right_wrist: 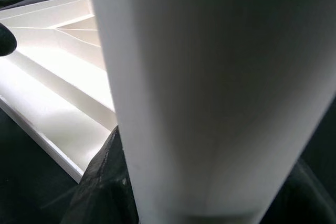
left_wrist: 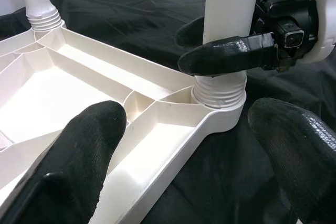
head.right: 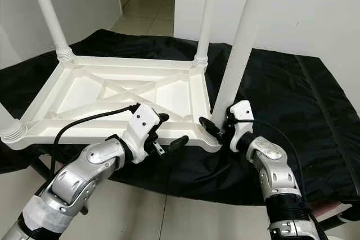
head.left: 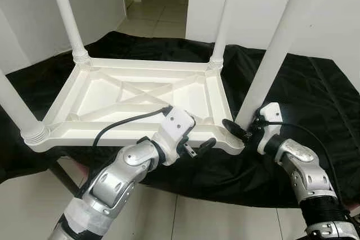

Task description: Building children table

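The white tabletop [head.left: 140, 96] lies upside down on a black cloth [head.left: 292, 94] (four legs up). At its 4 o'clock corner, the right end effector [head.left: 241, 129] pinches the leg [head.left: 275, 54]; the left end effector [head.left: 201, 143], fingers spread, straddles the near rim.

Silver jointed arms, white wrist housings, black cables, black-fingered left hand [head.left: 198, 145].
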### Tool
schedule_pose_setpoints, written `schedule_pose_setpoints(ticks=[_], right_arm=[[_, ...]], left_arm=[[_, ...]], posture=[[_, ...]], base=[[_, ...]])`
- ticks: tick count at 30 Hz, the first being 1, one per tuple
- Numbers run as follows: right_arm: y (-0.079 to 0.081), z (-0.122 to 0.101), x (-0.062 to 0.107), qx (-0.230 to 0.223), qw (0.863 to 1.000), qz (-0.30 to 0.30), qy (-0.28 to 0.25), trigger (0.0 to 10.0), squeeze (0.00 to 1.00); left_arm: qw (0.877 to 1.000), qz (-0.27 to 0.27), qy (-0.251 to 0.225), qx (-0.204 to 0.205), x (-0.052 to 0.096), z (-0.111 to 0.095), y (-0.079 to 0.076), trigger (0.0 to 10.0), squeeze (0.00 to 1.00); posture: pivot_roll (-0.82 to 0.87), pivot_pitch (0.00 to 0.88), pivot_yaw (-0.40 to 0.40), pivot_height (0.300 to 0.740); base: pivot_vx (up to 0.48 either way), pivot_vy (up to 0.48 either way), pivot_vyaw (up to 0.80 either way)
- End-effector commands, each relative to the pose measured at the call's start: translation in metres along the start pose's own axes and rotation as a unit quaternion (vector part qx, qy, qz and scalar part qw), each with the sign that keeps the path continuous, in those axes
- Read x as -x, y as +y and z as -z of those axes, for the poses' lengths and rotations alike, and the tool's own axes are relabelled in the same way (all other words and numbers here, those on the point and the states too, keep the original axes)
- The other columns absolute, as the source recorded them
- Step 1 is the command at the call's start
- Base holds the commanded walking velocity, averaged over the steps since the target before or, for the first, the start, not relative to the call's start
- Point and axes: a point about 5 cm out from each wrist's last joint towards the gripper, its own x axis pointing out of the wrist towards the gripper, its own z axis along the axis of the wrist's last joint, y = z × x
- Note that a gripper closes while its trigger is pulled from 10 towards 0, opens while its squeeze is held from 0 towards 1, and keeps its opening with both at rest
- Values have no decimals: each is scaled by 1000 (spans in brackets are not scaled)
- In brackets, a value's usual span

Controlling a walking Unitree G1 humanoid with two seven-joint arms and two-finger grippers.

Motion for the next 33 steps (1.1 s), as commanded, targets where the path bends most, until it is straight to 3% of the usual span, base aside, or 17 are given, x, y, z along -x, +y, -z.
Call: schedule_pose_setpoints(ticks=[1, 2, 10, 14, 17, 18, 19, 21, 26, 29, 33], right_arm=[[4, 12, 1, -23, 999, -9, 22, 4784, 0], [4, 12, 1, -39, 999, -3, 15, 10000, 0], [6, 10, -2, -75, 996, 47, -2, 10000, 0], [8, 11, -5, -80, 990, 116, 7, 10000, 0], [8, 11, -5, -80, 990, 116, 7, 10000, 0], [10, 12, -7, -91, 984, 156, 9, 10000, 0], [10, 12, -7, -91, 984, 156, 9, 10000, 0], [17, 12, -10, -119, 962, 245, 9, 10000, 0], [38, 15, -13, -163, 912, 377, 8, 10000, 0], [46, 11, -16, -166, 900, 403, 1, 10000, 0], [61, 1, -22, -163, 904, 396, -15, 10000, 0]], left_arm=[[1000, 24, 0, -7, 0, 0, -1, 10000, 0], [1000, 25, 0, -8, 0, 0, -1, 10000, 0], [1000, 28, 0, -8, 0, 1, -2, 10000, 0], [1000, 30, 0, -7, -1, 2, -4, 10000, 0], [1000, 30, 0, -7, -1, 2, -4, 10000, 0], [1000, 30, 0, -6, -1, 2, -5, 10000, 0], [1000, 30, 0, -6, -1, 2, -5, 10000, 0], [1000, 29, 0, -5, -2, 3, -6, 10000, 0], [1000, 31, -1, -6, -3, 4, -6, 10000, 0], [1000, 30, -3, -6, -4, 3, -6, 10000, 0], [1000, 31, -4, -1, -3, 4, -9, 10000, 0]], posture=[[-44, 0, -23, 740], [-45, 0, -26, 740], [-48, 0, -30, 740], [-50, 0, -37, 740], [-50, 0, -37, 740], [-52, 0, -42, 740], [-52, 0, -42, 740], [-53, 0, -46, 740], [-52, 0, -54, 740], [-53, 0, -52, 740], [-64, 0, -46, 740]], base=[[0, 0, 0], [0, 0, 0], [0, 0, 0], [0, 0, 0], [0, 0, 0], [0, 0, 0], [0, 0, 0], [0, 0, 0], [0, 0, 0], [0, 0, 0], [0, 0, 0]])
